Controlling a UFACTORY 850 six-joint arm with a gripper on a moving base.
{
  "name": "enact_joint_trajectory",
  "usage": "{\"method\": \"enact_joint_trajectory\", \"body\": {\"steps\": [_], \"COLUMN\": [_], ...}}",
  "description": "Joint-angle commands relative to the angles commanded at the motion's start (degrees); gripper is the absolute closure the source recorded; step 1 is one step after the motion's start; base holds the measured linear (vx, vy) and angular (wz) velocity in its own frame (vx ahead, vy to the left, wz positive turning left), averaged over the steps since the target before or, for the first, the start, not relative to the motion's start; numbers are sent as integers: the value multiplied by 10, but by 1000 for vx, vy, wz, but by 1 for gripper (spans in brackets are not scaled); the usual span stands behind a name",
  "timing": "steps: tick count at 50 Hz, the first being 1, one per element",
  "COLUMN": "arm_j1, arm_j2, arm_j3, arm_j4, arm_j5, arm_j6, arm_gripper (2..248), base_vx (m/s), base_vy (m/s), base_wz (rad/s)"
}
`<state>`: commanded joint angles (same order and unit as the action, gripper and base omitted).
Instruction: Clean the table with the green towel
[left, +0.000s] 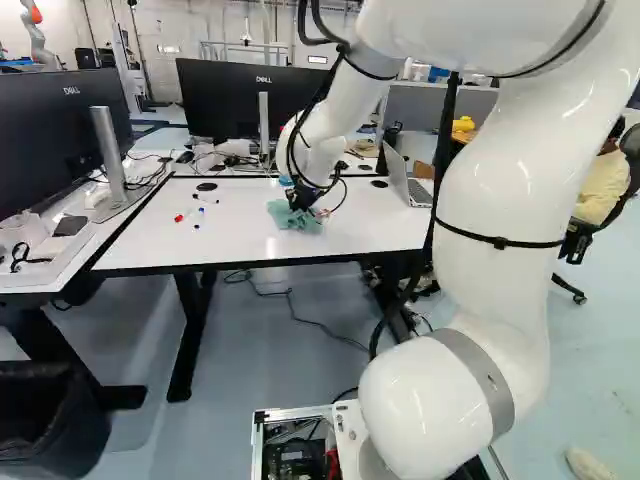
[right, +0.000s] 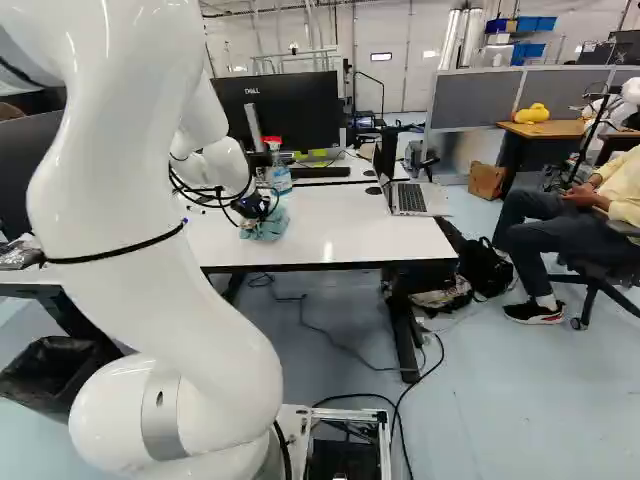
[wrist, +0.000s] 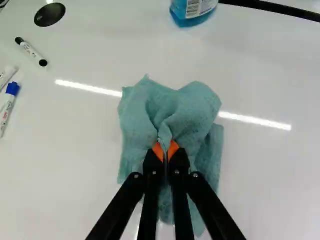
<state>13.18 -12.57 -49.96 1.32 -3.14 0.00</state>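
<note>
While the gripper (left: 304, 204) grips the green towel (wrist: 195, 107) between both fingers on the white table (left: 150, 240), a bottle (right: 281, 180) of blue liquid stands near the cloth. What the black bin (left: 45, 425) holds is too dark to tell. Markers (wrist: 7, 110) appear in all three views; the black backpack (right: 486, 268) shows only in the right base view.
</note>
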Motion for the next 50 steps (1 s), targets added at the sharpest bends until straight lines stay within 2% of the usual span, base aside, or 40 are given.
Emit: {"method": "enact_joint_trajectory", "body": {"steps": [14, 23, 36, 50], "arm_j1": [-24, -30, -22, 3], "arm_j2": [22, 43, 75, 87], "arm_j3": [26, 49, 85, 98], "arm_j4": [0, 0, 0, 0], "arm_j5": [0, 0, 0, 0], "arm_j6": [0, 0, 0, 0], "arm_gripper": [220, 220, 220, 220], "base_vx": [0, 0, 0, 0], "base_vy": [0, 0, 0, 0], "base_wz": [0, 0, 0, 0]}}
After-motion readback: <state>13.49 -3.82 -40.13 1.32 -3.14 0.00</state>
